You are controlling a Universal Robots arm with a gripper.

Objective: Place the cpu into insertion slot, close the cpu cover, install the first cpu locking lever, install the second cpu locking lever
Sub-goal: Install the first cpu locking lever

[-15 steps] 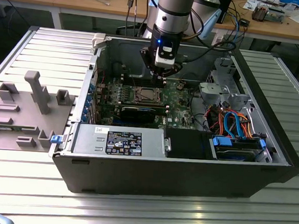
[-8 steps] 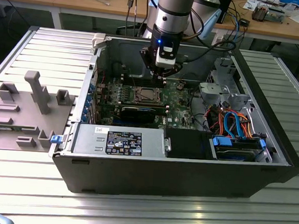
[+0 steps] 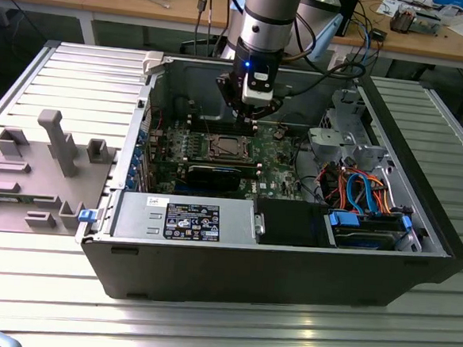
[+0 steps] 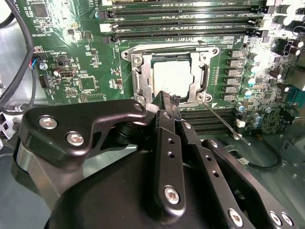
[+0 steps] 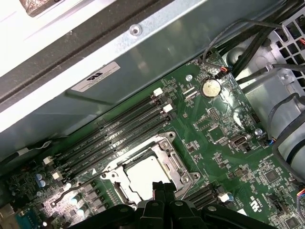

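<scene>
1. gripper (image 4: 164,98) hangs over the open computer case (image 3: 416,266); fingertips look pressed together with nothing between them, though the tips are partly hidden in both wrist views; tips hang in the air, clear above the socket area
2. cpu (image 4: 172,78) lies flat in the insertion slot (image 4: 202,76), silver top up, square so no clear long axis; edges line up with the socket frame and run parallel to the memory slots (image 4: 181,21)
3. cpu cover (image 4: 143,76) lies down around the chip, cut-out centre showing the metal top
4. one thin locking lever (image 4: 224,121) sticks out diagonally from the socket corner across the green board (image 4: 71,52); in the first wrist view a lever (image 5: 76,193) angles off beside the socket (image 5: 178,164)
</scene>
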